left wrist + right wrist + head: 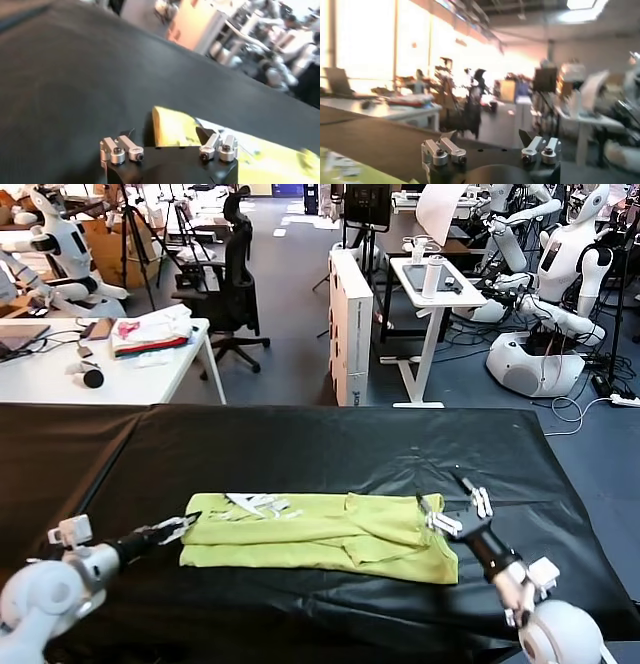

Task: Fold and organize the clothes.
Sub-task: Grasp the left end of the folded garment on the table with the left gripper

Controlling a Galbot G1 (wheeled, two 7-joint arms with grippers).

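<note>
Left low, right higher, both arms flanking the T-shirt (320,534), jaws spread.

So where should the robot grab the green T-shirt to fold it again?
Probably the two short ends of the T-shirt. It lies flat as a long strip on the black table, and the open left claw and right claw already sit at those ends, so each could come in from its own side.

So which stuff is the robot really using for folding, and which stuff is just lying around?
For the job:
- lime-green T-shirt, lying folded lengthwise on the black table
- left gripper, open at the shirt's left end
- right gripper, open at its right end

Just lying about:
- white, pink and red cloth pile on the white desk
- office chair
- white cabinet
</note>
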